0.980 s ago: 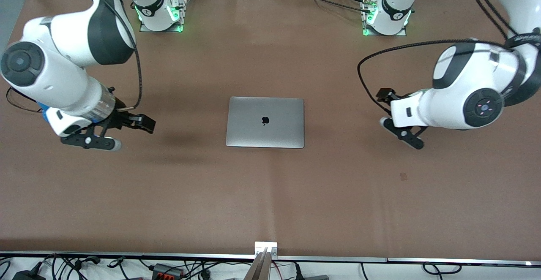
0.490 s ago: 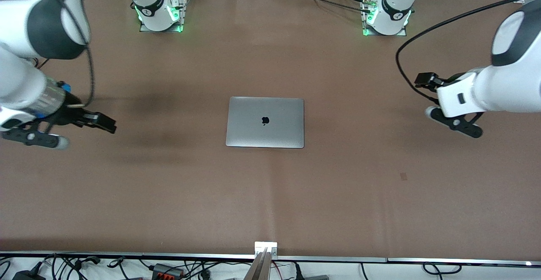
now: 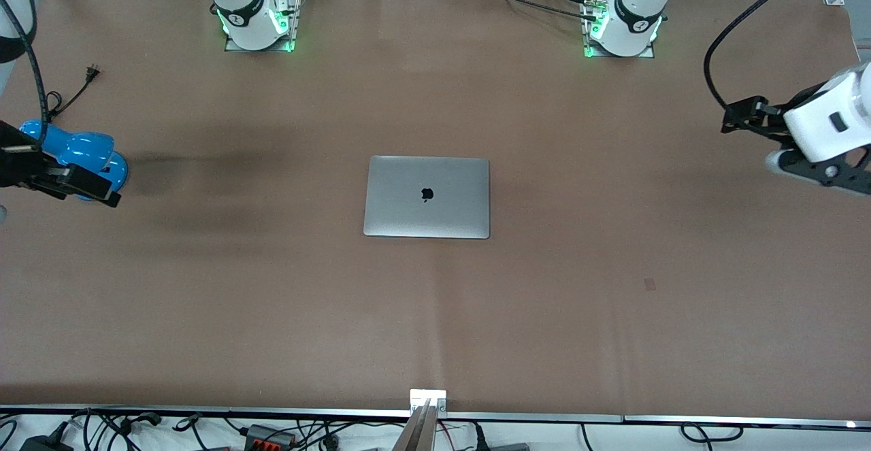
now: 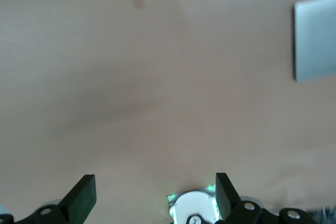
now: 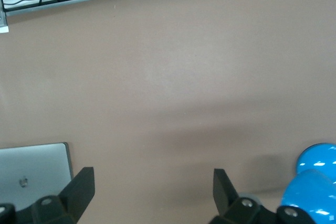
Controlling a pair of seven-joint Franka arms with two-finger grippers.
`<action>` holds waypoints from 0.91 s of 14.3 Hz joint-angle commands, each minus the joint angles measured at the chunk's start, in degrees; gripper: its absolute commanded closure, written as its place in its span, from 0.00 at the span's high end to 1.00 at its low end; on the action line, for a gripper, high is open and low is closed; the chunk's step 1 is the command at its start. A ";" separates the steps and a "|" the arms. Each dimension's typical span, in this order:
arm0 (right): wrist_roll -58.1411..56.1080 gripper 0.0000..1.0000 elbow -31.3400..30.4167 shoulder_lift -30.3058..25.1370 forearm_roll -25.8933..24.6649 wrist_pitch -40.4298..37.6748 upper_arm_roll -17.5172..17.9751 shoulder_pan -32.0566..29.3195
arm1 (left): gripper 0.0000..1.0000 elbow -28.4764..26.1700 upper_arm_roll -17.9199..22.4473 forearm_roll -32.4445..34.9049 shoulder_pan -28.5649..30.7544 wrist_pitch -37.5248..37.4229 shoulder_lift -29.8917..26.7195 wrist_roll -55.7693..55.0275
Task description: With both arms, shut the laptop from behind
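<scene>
Jaws open on both the left gripper [image 4: 152, 195] and right gripper [image 5: 152, 190], each at its table end; laptop [image 3: 426, 196] lies shut mid-table [image 3: 272, 315], so just retreat clear of it

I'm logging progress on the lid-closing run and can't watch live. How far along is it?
Done: the laptop lies flat and shut at the table's middle, logo up. In hand: nothing; the left claw hangs open over the left arm's end of the table, and the right claw hangs open at the right arm's end, beside a blue object. Left: apparently nothing.
</scene>
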 commanded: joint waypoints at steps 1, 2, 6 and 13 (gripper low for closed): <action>-2.77 1.00 -0.19 -0.43 -2.89 -0.64 2.03 -2.02 | 1.00 -7.60 10.53 -2.75 -7.73 6.36 -7.17 -9.80; -3.12 1.00 -0.20 -0.43 -4.38 -0.64 2.02 -2.10 | 1.00 -11.37 13.00 -3.71 -9.05 9.95 -9.98 -10.36; -3.82 1.00 -7.11 -4.62 -5.10 0.50 1.94 -2.28 | 1.00 -21.14 19.44 -9.35 -12.49 16.31 -17.37 -9.75; -4.26 1.00 -17.49 -13.33 -8.44 1.12 2.46 -1.84 | 1.00 -22.22 19.61 -9.00 -13.37 16.14 -17.39 -5.90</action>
